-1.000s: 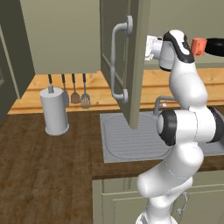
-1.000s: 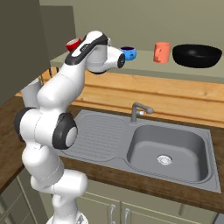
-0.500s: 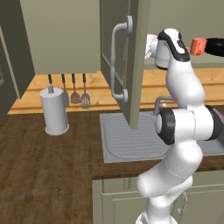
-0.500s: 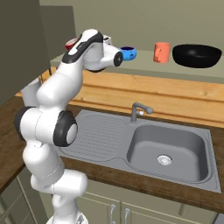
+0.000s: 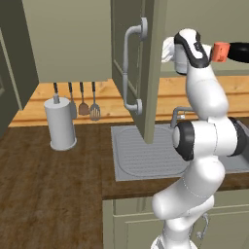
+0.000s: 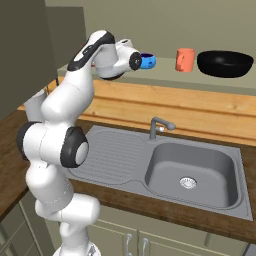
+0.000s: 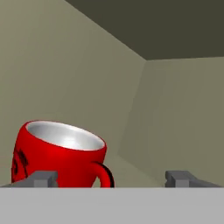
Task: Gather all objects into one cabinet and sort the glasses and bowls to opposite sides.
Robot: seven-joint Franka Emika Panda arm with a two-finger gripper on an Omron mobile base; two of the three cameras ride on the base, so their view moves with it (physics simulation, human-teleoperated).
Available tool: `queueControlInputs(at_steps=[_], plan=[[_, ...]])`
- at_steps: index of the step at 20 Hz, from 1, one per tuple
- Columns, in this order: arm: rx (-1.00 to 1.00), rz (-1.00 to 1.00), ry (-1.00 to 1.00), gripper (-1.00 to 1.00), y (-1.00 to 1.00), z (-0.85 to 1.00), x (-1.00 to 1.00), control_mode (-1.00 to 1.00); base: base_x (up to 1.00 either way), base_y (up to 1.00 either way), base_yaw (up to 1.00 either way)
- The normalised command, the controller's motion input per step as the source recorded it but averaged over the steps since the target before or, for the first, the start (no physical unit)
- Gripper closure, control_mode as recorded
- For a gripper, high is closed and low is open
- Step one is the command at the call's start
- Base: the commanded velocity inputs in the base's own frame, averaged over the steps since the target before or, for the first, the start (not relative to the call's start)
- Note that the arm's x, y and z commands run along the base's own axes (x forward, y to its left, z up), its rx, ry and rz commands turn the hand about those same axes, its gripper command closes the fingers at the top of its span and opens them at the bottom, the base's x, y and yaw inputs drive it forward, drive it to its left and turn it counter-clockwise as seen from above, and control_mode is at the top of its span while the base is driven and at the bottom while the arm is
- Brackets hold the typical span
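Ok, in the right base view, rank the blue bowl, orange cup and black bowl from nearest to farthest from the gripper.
1. Blue bowl, on the ledge, just right of the gripper.
2. Orange cup, further right along the ledge.
3. Black bowl, at the far right end.

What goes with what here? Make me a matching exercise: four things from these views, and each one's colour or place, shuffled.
Things:
1. wide bowl
2. small bowl
3. cup on the shelf
4. mug before the gripper

Descriptions:
A. glossy red, white inside, with a handle
B. bright blue, beside the robot's wrist
C. black, rightmost on the shelf
D. orange-red, between the two bowls

Pairs: 1-C, 2-B, 3-D, 4-A
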Motion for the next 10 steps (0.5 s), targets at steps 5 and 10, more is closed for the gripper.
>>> queueControlInputs(at_steps=[5, 10], plan=[[-0.06, -0.06, 0.03, -1.00, -0.32, -0.03, 0.00, -1.00, 0.00, 0.00, 0.00], [-0.01, -0.07, 0.01, -1.00, -0.07, 0.22, -0.16, -1.00, 0.00, 0.00, 0.00]])
